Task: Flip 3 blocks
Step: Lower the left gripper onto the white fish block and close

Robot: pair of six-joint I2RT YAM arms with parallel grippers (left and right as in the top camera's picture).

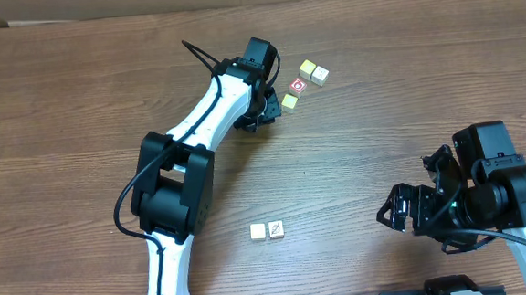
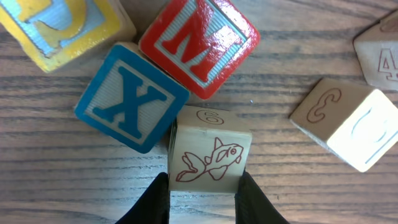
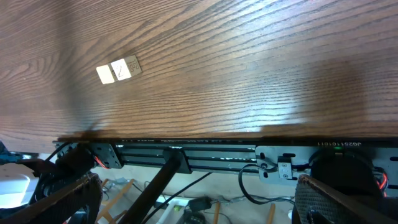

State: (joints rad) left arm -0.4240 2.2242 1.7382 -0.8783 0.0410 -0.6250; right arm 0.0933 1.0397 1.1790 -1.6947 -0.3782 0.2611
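6 blocks counted from overhead, each placed against the left gripper (image 1: 264,111). 4 lying just beside it, on its far right: a cream pair (image 1: 313,71) touching each other, a red-and-white block (image 1: 297,86), and a yellowish block (image 1: 289,101) nearest of all. Pale pair (image 1: 266,230) well apart from it, toward the robot's base, side by side and touching. Right gripper (image 1: 406,214) also well apart, off to the right, with nothing in it.

From the left wrist: fish block (image 2: 209,152) sitting between the left gripper's 2 fingers (image 2: 152,205), pressed on both side faces near its bottom edge. Narrow, then, and apparently holding it. Blue X block (image 2: 132,99) and red M block (image 2: 199,43) just beyond the fingertips, touching the fish block's far edge or nearly so. Yellow block (image 2: 62,25) further off to the left. C-marked block (image 2: 345,121) and 4-marked block (image 2: 380,53) off to the right, clear of the fingers.

From the right wrist: left gripper out of view, so no bearing from it. Right gripper's jaws wide and empty, hanging high above the table (image 3: 249,62) near its edge. Pale pair visible on the wood, 1 of them with a diagonal mark.

Likely trouble: low, shallow grip on the fish block, so could pivot or slip out on lifting. Could also drag the X and M blocks along, given how tightly crowded against it. Turning it in place risks knocking that cluster.
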